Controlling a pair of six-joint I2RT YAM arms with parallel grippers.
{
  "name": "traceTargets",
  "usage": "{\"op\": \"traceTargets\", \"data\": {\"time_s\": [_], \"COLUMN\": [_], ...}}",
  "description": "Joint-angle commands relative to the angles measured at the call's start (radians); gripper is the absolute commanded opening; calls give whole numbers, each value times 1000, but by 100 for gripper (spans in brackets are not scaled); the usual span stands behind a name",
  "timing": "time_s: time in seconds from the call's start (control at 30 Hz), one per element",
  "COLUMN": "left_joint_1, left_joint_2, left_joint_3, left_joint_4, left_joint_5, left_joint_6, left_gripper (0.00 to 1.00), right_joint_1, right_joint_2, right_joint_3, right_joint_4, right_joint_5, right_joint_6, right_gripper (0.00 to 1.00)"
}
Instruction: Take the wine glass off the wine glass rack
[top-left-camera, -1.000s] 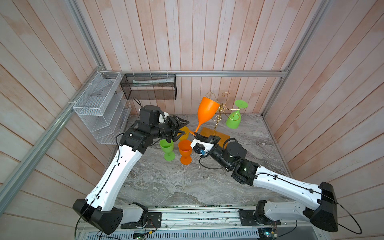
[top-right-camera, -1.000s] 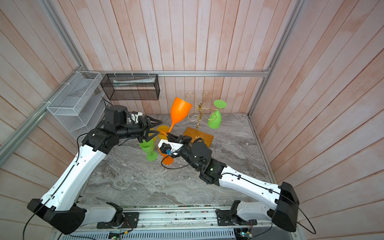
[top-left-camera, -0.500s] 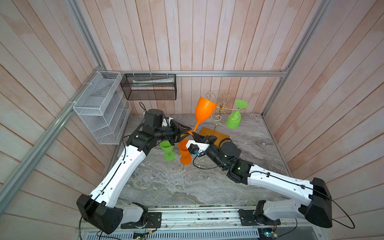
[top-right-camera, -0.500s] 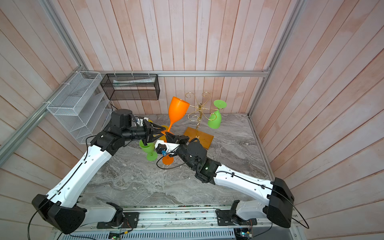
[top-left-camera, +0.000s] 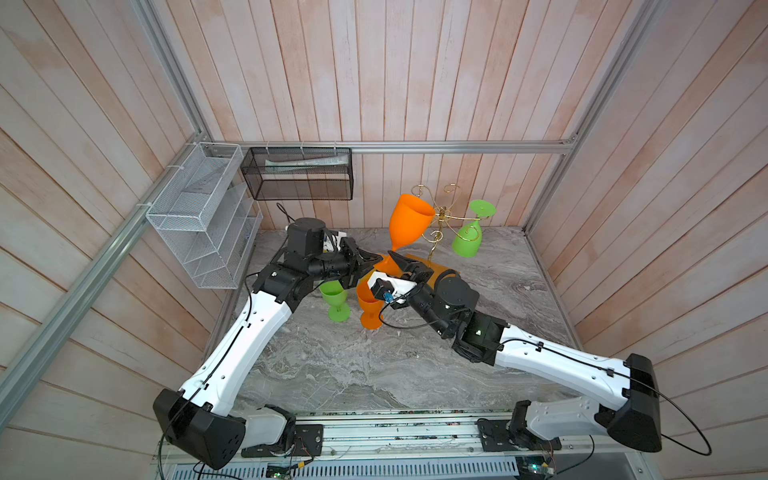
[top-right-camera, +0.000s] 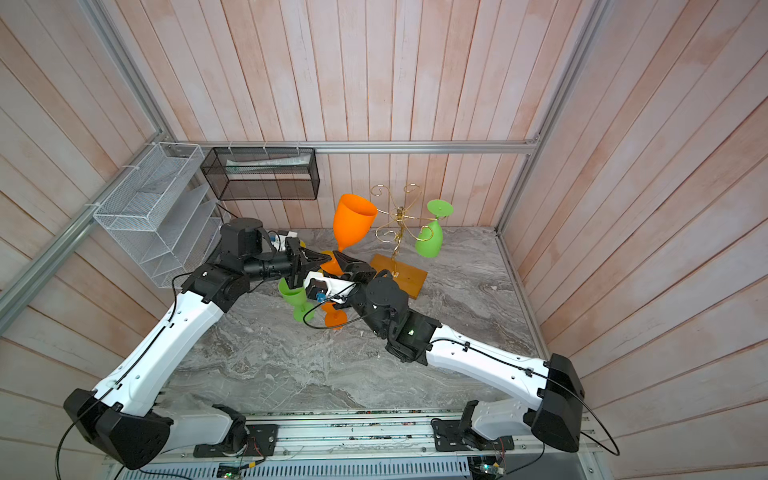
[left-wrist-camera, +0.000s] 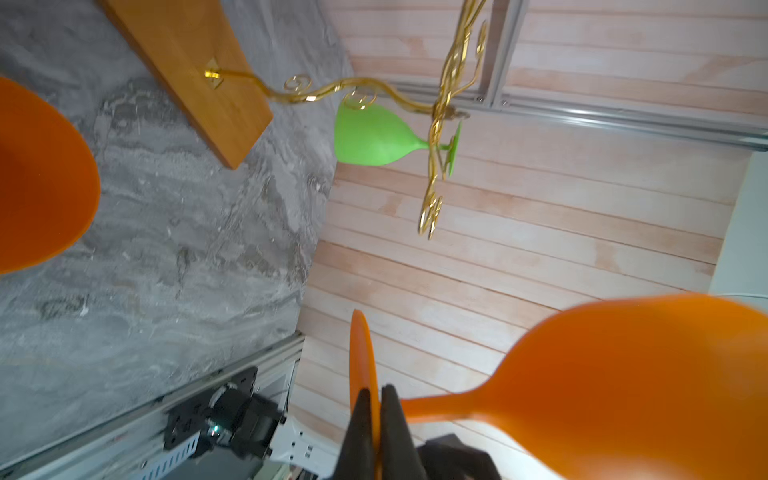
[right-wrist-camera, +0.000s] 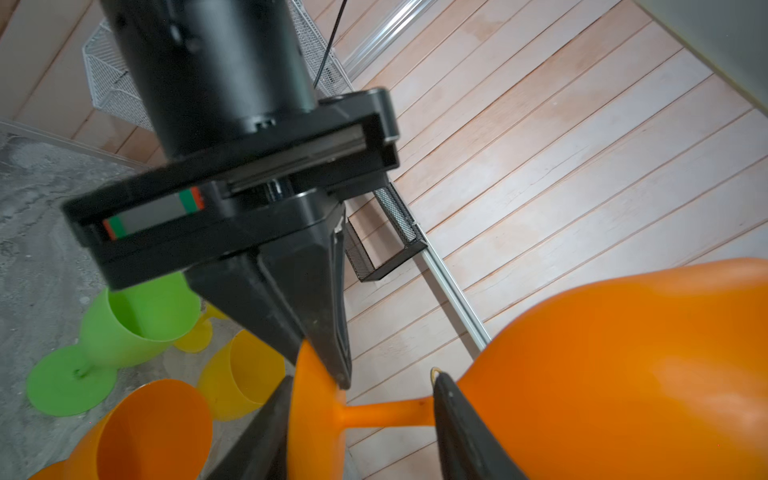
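Orange plastic, item one: orange wine glass (top-left-camera: 409, 224), upright in the air at upper centre of both top views, just left of the wine glass rack (top-left-camera: 435, 245) and off its arms. Left end effector (top-left-camera: 376, 259): I read it as clamped on the glass's foot disc; in the left wrist view its fingers (left-wrist-camera: 361, 424) pinch the disc edge with no gap between them. Right end effector (right-wrist-camera: 361, 378): jaws parted, one finger on each side of the foot and stem; I cannot tell whether either finger touches. The rack is gold wire on an orange-brown wooden base (top-right-camera: 401, 276), standing on the grey marbled table (top-left-camera: 332, 365) right of centre. Hanging green glass (top-left-camera: 467, 243): inverted, on a right-hand arm of the rack. Standing green glass (top-left-camera: 334, 299) and second orange glass (top-left-camera: 368, 305): side by side on the table, just below the two end effectors in the frame. Yellow glasses (right-wrist-camera: 245, 374): two, on the table near those, seen best in the right wrist view. White mesh basket (top-left-camera: 199, 216) and black mesh basket (top-left-camera: 299, 174): on the walls, upper left of the frame.
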Motion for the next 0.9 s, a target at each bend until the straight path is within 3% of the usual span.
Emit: {"op": "traceTargets", "data": {"time_s": [0.0,0.07,0.2,0.43,0.67,0.87], "left_joint_1": [52,70,84,136,143,144], "left_joint_2": [-49,-71,-78,-114,-126,-142], "left_joint_3": [-83,-149,-146,-235,-240,-240], "left_joint_4": [108,185,125,177,176,189], "left_joint_5": [27,52,26,38,35,38], "left_joint_6": [110,119,221,277,339,355], "left_gripper": [0,0,0,0,0,0], "right_joint_1": [3,-1,-17,-132,-154,-157], "right_joint_2": [-77,-102,-130,-150,-18,68], "right_joint_3": [103,146,231,331,533,619], "right_joint_4": [-160,-251,-375,-485,-654,-722], "right_joint_5": [36,9,-27,-223,-381,-428], "right_joint_6": [222,317,467,667,728,712], "right_gripper": [64,65,65,62,59,58]}}
